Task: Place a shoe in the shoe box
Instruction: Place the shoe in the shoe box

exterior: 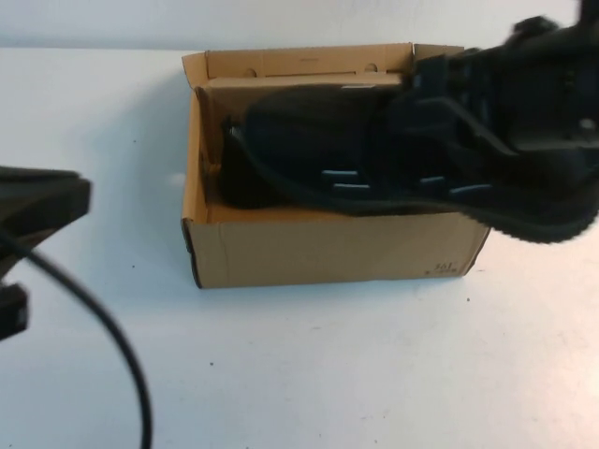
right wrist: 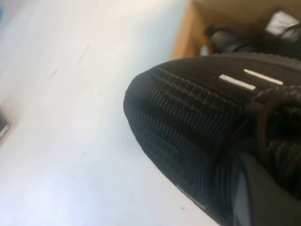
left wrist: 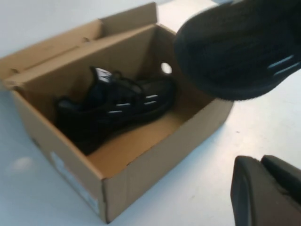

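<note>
The shoe box [exterior: 318, 248] is brown cardboard and stands open at mid table, its lid flap folded back. It also shows in the left wrist view [left wrist: 155, 160] and the right wrist view [right wrist: 186, 37]. My right gripper [exterior: 445, 94] is shut on the black mesh shoe [exterior: 374, 150] and holds it in the air over the box's right part, toe pointing left. The shoe's toe shows in the left wrist view [left wrist: 235, 47] and fills the right wrist view [right wrist: 188, 117]. My left gripper [exterior: 42, 201] is shut and empty, left of the box.
A near-identical black shoe [left wrist: 113, 108] lies inside the box along its far wall, also seen in the right wrist view [right wrist: 235, 40]; in the high view the held shoe mostly hides it. A black cable [exterior: 103, 327] runs from my left arm across the front left of the white table [exterior: 328, 374].
</note>
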